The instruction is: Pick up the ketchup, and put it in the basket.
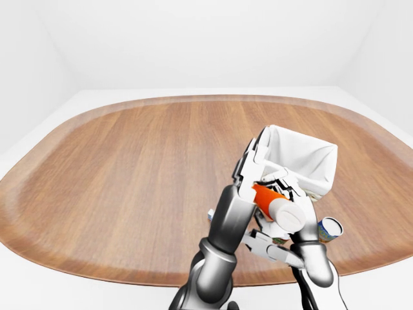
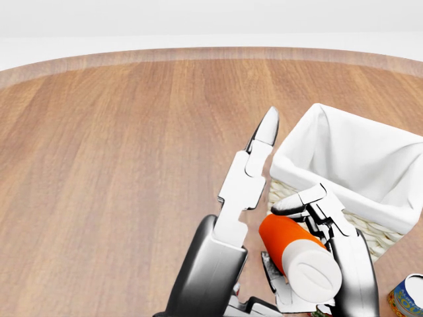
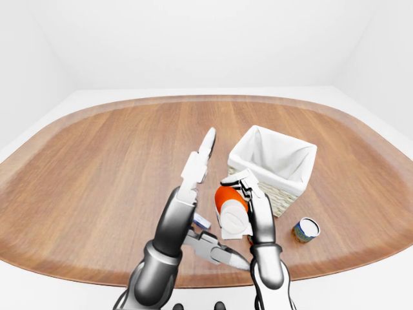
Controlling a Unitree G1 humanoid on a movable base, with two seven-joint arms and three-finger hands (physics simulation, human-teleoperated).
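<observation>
Two hands raised | right hand [image 2: 330,251] clamped on ketchup bottle [image 2: 297,257] – held just beside basket [image 2: 390,211] | left hand [image 2: 248,178] fingers apart | step: carrying – next: move over basket opening, release.

Wood, wicker, cloth, glossy plastic

Matt wood-grain table [image 2: 99,165]; woven basket [image 2: 386,234] lined with white cloth; smooth ketchup [image 2: 297,254] bottle between the right hand [image 2: 330,251] fingers.

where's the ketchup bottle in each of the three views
Left-eye view: ketchup right of centre, low, overlapping the basket's near edge.
Head view: bottom right, in the right hand.
Right-eye view: just right of centre, low.
Shared landmark: white-lined basket, up and right of the bottle.
</observation>
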